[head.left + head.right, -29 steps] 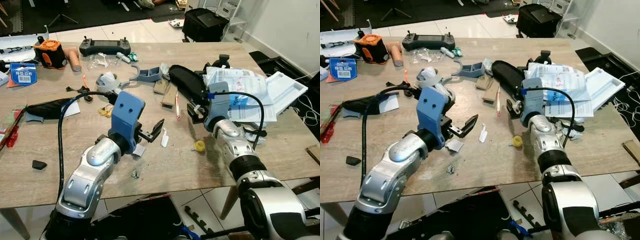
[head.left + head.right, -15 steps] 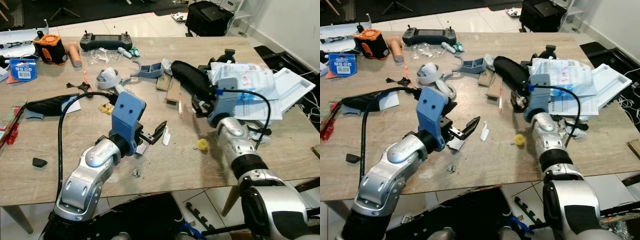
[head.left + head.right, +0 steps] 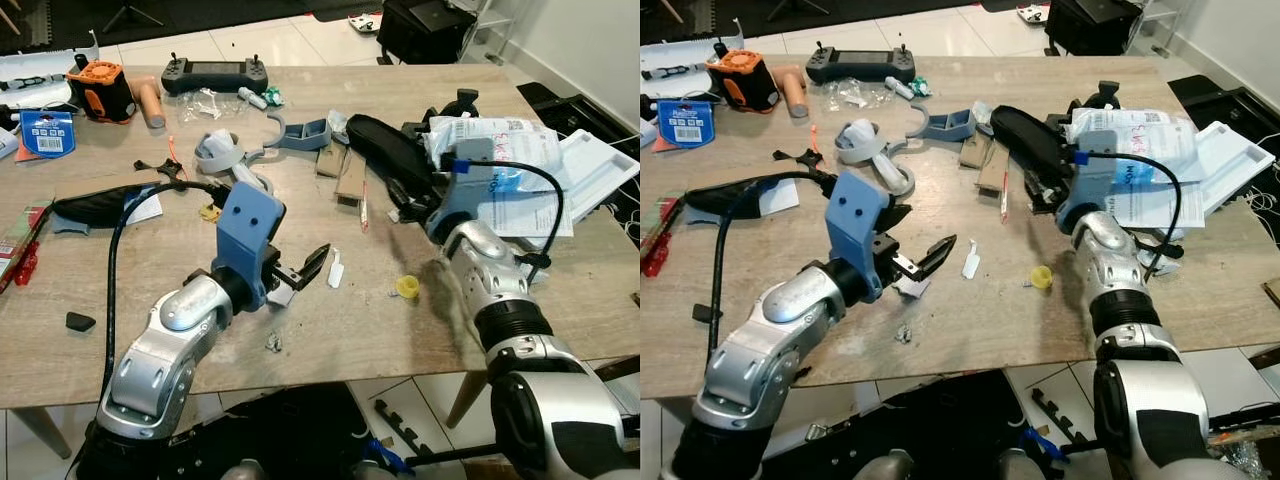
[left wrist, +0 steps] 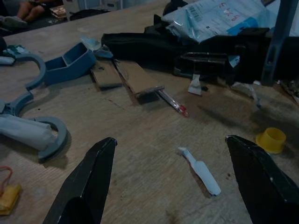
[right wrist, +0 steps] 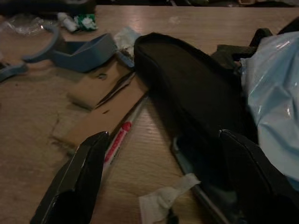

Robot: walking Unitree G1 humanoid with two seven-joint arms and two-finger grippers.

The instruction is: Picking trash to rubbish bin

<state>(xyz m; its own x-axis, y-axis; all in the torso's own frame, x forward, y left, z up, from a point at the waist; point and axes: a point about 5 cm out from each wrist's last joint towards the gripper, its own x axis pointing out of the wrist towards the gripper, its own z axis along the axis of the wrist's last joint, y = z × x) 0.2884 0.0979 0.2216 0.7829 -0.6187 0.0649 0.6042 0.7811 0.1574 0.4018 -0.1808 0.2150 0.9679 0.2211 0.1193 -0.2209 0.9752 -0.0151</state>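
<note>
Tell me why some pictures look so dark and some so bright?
Left and right eye views: bright and sharp, daylight shining on the wooden table. Left wrist view: dim, shady, the white scrap and yellow cap still clear. Right wrist view: darkest, the black case nearly lost in shadow, close things a little blurry.

A pale wood-grain tabletop (image 3: 90, 260) stands on a glossy white tiled floor (image 3: 280, 45), with a white wall (image 3: 590, 45) beyond its right end.
</note>
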